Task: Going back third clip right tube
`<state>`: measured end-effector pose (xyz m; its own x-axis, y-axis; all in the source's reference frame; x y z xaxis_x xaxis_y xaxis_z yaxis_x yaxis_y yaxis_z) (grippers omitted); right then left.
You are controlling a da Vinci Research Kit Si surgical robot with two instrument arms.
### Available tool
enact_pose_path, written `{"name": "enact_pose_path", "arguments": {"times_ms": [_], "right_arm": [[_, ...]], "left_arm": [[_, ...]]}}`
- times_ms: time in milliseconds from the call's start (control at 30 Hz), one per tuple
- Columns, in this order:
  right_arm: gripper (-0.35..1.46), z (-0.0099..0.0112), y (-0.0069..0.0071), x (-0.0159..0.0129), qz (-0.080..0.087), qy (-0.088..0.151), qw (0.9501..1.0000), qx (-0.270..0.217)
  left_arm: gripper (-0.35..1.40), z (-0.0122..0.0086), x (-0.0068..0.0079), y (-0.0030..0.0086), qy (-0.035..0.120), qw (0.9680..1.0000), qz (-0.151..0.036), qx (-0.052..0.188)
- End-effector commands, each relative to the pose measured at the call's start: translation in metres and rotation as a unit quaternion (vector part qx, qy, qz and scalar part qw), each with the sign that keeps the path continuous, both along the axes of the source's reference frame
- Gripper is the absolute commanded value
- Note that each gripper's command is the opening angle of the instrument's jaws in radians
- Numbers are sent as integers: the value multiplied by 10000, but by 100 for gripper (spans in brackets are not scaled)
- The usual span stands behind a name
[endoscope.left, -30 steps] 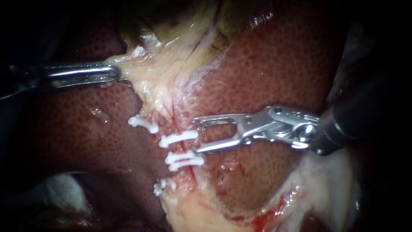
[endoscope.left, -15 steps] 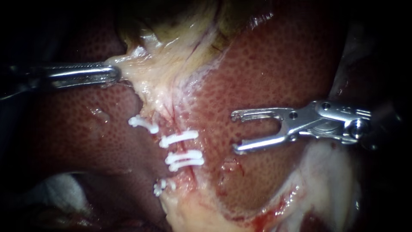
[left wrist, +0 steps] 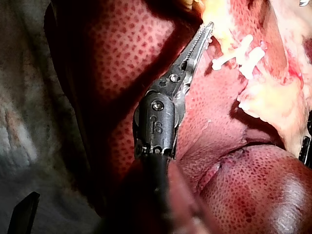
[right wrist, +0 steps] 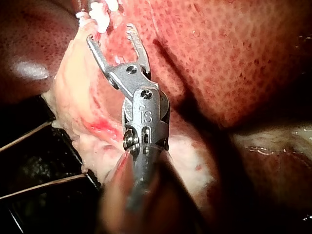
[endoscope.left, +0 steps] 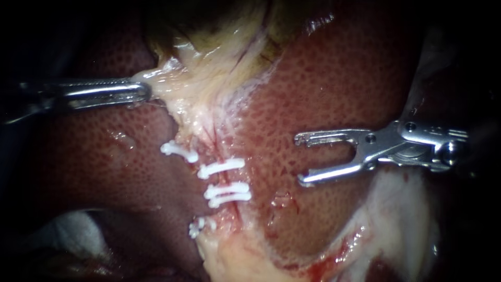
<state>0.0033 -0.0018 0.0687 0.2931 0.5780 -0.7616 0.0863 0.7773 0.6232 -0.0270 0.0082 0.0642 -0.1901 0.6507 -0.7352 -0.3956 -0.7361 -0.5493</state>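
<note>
Several white clips cross the pale strip of tissue between the liver lobes: one clip (endoscope.left: 179, 151) at the upper left, a single clip (endoscope.left: 221, 168) and a doubled clip (endoscope.left: 228, 193) on the pink tube (endoscope.left: 223, 179), and a small clip (endoscope.left: 197, 227) lower down. My right instrument (endoscope.left: 299, 160) stands to the right of them over the liver, apart from the clips, jaws open and empty. In its wrist view the right instrument (right wrist: 111, 33) points at the clips (right wrist: 100, 9). My left instrument (endoscope.left: 142, 90) is shut on pale gallbladder tissue (endoscope.left: 209, 68), as its own view shows (left wrist: 207, 31).
Mottled red liver (endoscope.left: 334, 78) surrounds the strip on both sides. Pale fatty tissue with blood-stained edges (endoscope.left: 396, 209) lies below the right instrument. White gauze (endoscope.left: 73, 235) shows at the lower left.
My right instrument has drawn back to the right, away from the clips, with its jaws still open and empty. The left instrument keeps its hold on the pale tissue.
</note>
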Motion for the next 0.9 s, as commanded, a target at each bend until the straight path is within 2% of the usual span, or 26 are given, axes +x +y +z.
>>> {"name": "enact_pose_path", "arguments": {"times_ms": [33, 267, 600, 700, 900], "right_arm": [[49, 0, 0, -1, -6, 3, 10000, 4], [49, -2, 1, -4, -48, 33, 10000, 25], [50, -7, 4, -5, -60, 44, 10000, 47], [50, -9, 3, -5, -64, 46, 10000, 49], [50, -10, 4, -5, -63, 47, 10000, 54]], "left_arm": [[-35, 4, -3, -1, 19, 10000, 16, -3], [-35, 37, -28, -7, 37, 9999, 134, 46], [-35, 57, -79, -10, 10, 9996, 277, 75], [-35, 58, -86, -11, 4, 9995, 289, 102], [-35, 59, -87, -11, 1, 9995, 293, 101]]}}
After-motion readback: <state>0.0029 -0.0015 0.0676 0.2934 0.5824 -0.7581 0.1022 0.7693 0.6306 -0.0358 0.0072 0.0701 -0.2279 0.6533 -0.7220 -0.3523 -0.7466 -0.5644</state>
